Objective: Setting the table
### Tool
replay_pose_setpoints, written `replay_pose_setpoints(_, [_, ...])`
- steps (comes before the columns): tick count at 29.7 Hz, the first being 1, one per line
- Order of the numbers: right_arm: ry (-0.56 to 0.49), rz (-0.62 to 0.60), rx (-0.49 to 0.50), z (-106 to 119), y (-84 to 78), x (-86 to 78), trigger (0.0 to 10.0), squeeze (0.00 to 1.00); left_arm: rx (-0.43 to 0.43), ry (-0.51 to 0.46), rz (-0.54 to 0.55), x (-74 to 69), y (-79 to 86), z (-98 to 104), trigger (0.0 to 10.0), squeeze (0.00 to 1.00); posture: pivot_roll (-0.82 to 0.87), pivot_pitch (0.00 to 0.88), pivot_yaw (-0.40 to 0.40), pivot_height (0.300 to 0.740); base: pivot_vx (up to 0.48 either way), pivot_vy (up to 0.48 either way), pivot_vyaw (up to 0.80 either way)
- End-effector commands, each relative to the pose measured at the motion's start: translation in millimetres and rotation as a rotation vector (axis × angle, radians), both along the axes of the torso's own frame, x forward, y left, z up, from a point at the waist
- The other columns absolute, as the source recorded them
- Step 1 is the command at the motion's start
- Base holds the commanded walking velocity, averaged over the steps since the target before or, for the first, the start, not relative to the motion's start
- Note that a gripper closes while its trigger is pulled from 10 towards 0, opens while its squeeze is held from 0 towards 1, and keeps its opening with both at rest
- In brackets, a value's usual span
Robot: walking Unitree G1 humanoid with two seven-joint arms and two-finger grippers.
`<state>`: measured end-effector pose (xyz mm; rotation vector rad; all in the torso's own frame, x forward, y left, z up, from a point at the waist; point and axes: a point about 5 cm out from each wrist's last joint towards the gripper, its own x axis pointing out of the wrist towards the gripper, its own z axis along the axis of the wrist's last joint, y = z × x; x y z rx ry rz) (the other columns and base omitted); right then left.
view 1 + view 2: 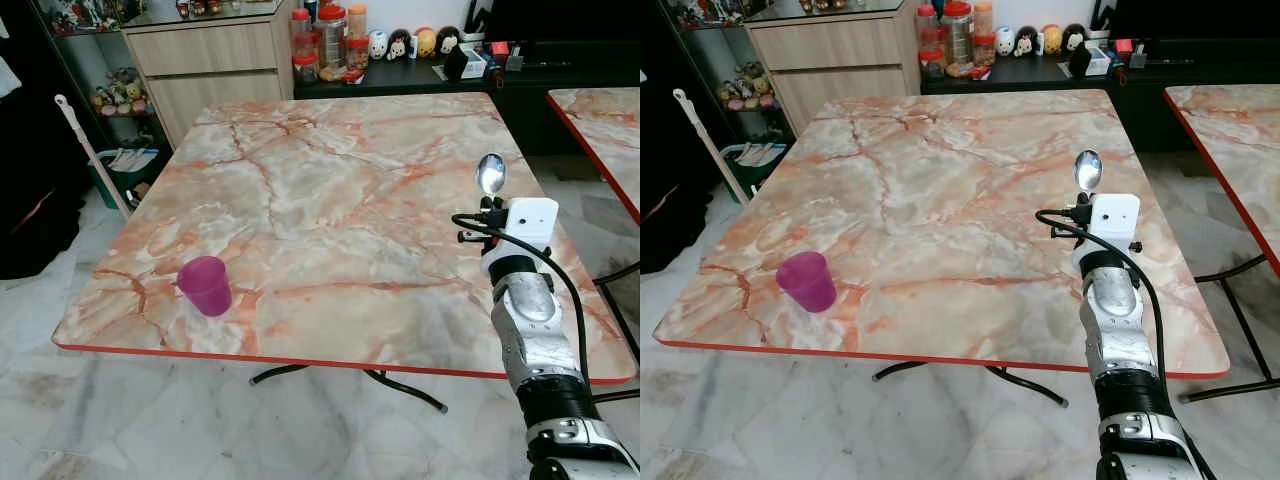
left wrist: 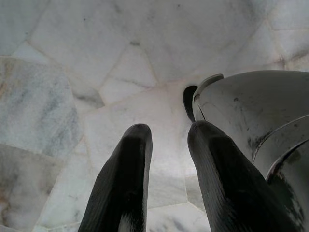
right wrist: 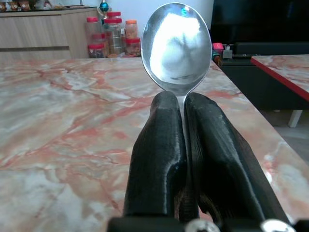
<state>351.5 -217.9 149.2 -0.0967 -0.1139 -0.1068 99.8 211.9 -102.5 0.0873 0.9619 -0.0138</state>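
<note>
Left eye view is showing you the marble-patterned table [image 1: 330,200] with a purple cup [image 1: 205,285] standing upright near its front left corner; you cannot tell from here whether anything is lying inside it. Your right gripper [image 3: 182,104] is hovering above the table's right side, well apart from the cup, its two black fingers pinching the handle of a metal spoon [image 1: 490,174] so that the bowl is sticking up past the fingertips. In the right wrist view the spoon bowl is gleaming and looking empty. Your left gripper [image 2: 166,133] is hanging over the pale stone floor [image 2: 72,72], its fingers standing narrowly apart with nothing between them, beside a grey rounded part of the robot's body. Behind the table, red-lidded jars [image 1: 330,40] are standing on a dark sideboard [image 1: 420,72] next to a row of small cartoon figures [image 1: 415,42]; any labels are too small to read. A wooden drawer cabinet [image 1: 205,65] is sitting at the back left, a white pole [image 1: 90,150] is leaning off the table's left edge, and a second marble table [image 1: 605,125] is showing at the right.
</note>
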Motion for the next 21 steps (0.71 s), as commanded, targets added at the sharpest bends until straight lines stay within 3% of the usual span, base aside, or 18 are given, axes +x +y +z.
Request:
replay_pose_setpoints(1, [-0.029, 0.017, -0.049, 10.2, 0.9, 2.8, 10.0, 0.0, 0.017, 0.017, -0.001, -4.9, 5.3, -0.5, 10.0, 0.0, -0.11, 0.049, 0.075, 0.736, 0.0, -0.281, 0.0])
replay_pose_setpoints(6, [-0.043, -0.012, -0.036, 13.5, -3.7, 3.8, 10.0, 0.0, 0.018, 0.018, 0.0, -4.9, 5.4, -0.5, 10.0, 0.0, -0.11, 0.049, 0.075, 0.736, 0.0, -0.281, 0.53])
replay_pose_setpoints(21, [-0.045, -0.015, -0.035, 16.2, -3.4, 6.0, 10.0, 0.0, 0.018, 0.024, -0.01, -6.1, 4.7, -0.9, 10.0, 0.0, -0.11, 0.031, 0.075, 0.736, 0.0, -0.278, 0.0])
